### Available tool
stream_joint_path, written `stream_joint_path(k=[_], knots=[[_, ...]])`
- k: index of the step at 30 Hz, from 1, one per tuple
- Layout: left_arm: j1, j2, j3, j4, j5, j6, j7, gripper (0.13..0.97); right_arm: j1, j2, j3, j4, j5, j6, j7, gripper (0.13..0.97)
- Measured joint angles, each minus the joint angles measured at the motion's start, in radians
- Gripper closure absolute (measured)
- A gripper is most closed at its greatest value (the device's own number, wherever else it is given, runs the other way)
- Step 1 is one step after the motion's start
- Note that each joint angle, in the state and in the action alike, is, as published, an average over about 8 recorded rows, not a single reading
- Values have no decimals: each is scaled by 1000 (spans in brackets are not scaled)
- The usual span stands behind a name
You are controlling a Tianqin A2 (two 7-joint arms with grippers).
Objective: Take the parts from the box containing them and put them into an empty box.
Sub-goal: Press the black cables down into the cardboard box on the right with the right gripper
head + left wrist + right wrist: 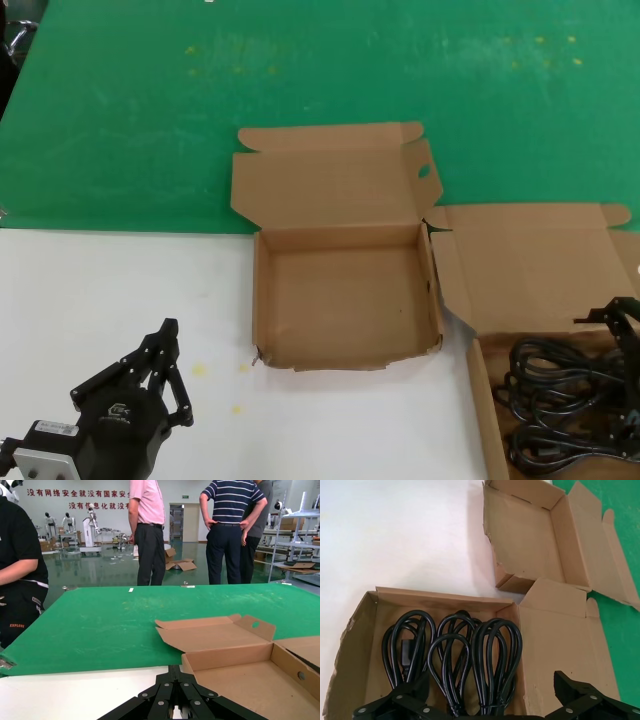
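Observation:
Several black power cords (560, 385) lie looped in the box containing them (478, 400) at the near right, its plain lid flap (540, 265) folded back. My right gripper (612, 318) hovers open just above those cords (455, 650), its fingers (570, 687) spread wide over the bundles and touching none. The empty box (345, 290) sits in the middle with its lid open behind it; one lid tab has an oval hole (424, 171). My left gripper (165, 335) rests shut over the white table at the near left, its tips (173, 669) by that box's corner (250, 680).
A green mat (150, 100) covers the far half of the table, and a white surface (100, 300) the near half. The two boxes almost touch at their corners (520, 582). Three people (150, 530) stand beyond the table's far edge.

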Motion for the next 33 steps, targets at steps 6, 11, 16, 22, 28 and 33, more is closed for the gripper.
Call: stream_joint_path(k=[6, 11, 16, 22, 28, 33], knots=[[0, 0, 0, 0, 0, 0, 0, 963, 14, -3, -7, -11, -9, -10, -3, 261], [0, 0, 0, 0, 0, 0, 0, 963, 18, -3, -8, -17, -10, -13, -5, 346], [0, 0, 0, 0, 0, 0, 0, 963, 19, -2, -8, -19, -11, -15, -6, 447], [0, 0, 0, 0, 0, 0, 0, 963, 19, -3, -8, -19, -11, -15, -7, 548], [0, 0, 0, 0, 0, 0, 0, 963, 13, -12, -3, -38, -3, 1, -17, 646], [0, 0, 0, 0, 0, 0, 0, 963, 3, -29, 5, -69, 13, 29, -36, 745]])
